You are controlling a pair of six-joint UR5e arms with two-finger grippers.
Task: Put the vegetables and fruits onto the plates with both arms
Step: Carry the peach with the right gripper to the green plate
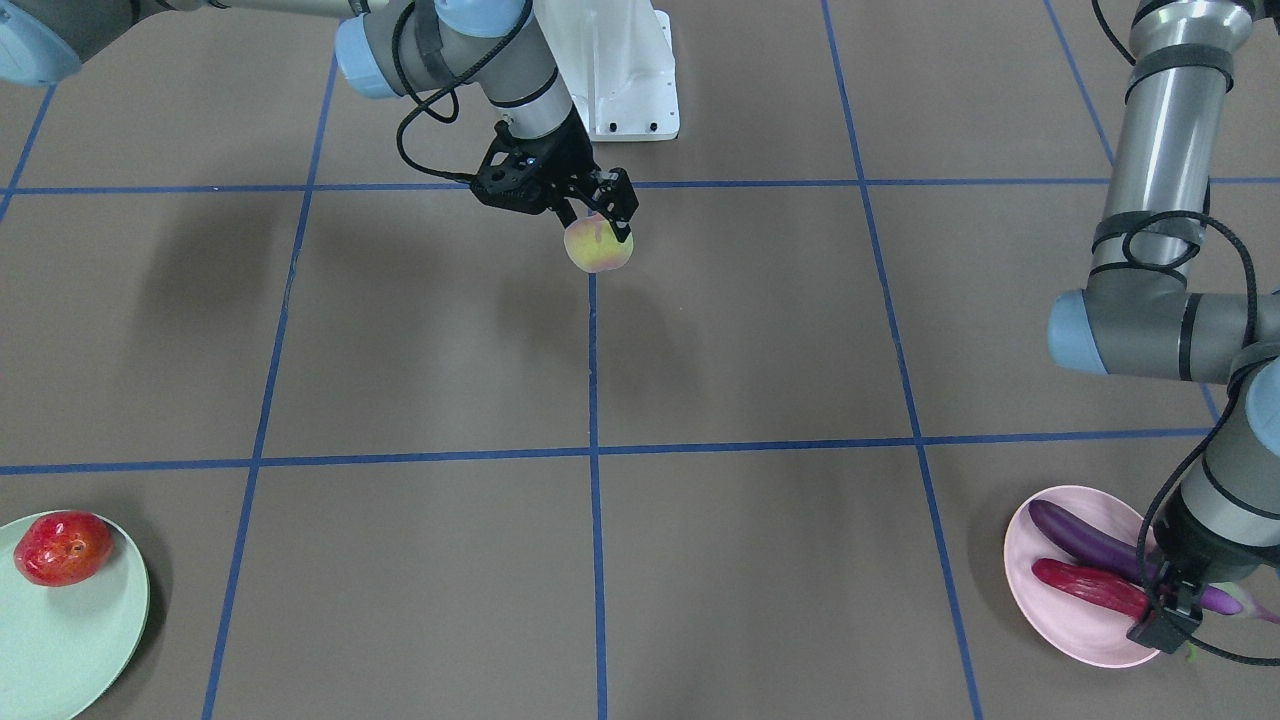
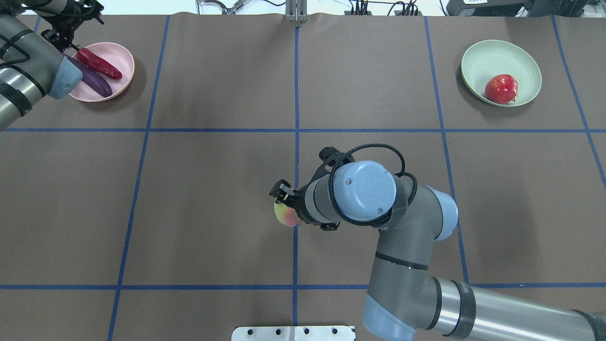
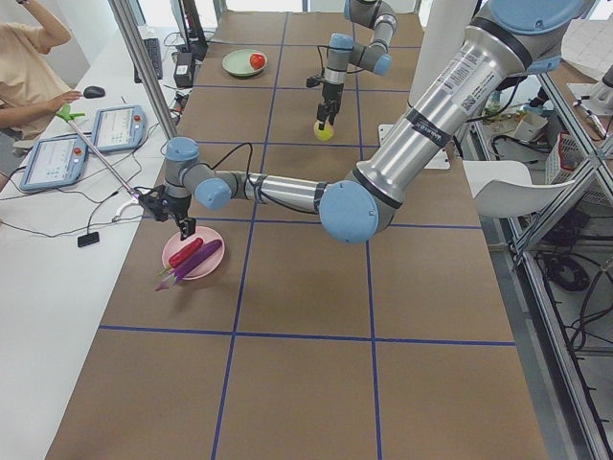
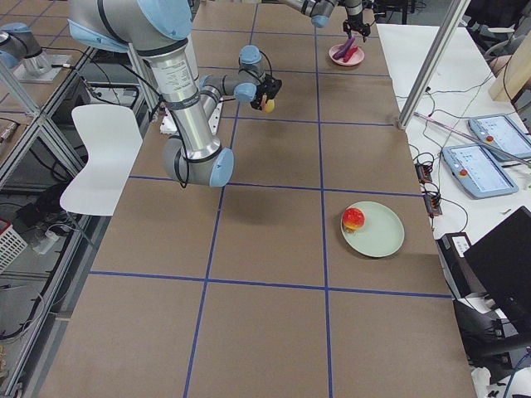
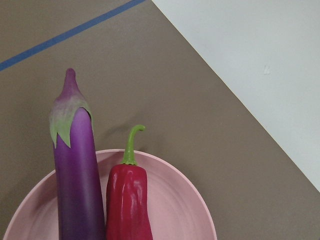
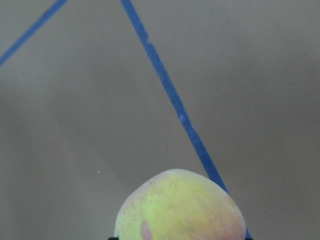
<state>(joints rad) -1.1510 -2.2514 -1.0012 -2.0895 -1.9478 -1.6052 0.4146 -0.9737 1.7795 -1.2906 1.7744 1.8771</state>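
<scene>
Centrally, the right gripper [image 1: 600, 215] is clamped on the pale yellow-green peach [image 1: 598, 250], its fingers pinching the fruit's upper part. The peach hangs clear of the brown table [image 1: 750, 330], over the middle blue tape line [image 1: 593, 360], with its shadow falling on the surface beneath.

At the table's left-arm end stands the pink plate [image 1: 1072, 632]. On it the purple eggplant [image 1: 1085, 540] and the dark-red chili pepper [image 1: 1090, 588] lie side by side, touching along their length. The eggplant's green-purple cap reaches out past the plate's rim, and the chili's curled green stem crosses the rim next to it. The left gripper [image 1: 1165, 622] hangs above that stem-end edge of the plate, holding nothing; its jaws stand wide apart.

At the opposite end, well apart from both grippers, the mint green plate [image 1: 70, 640] carries the round red fruit [image 1: 62, 548], which sits off-centre, close to the plate's rim.
</scene>
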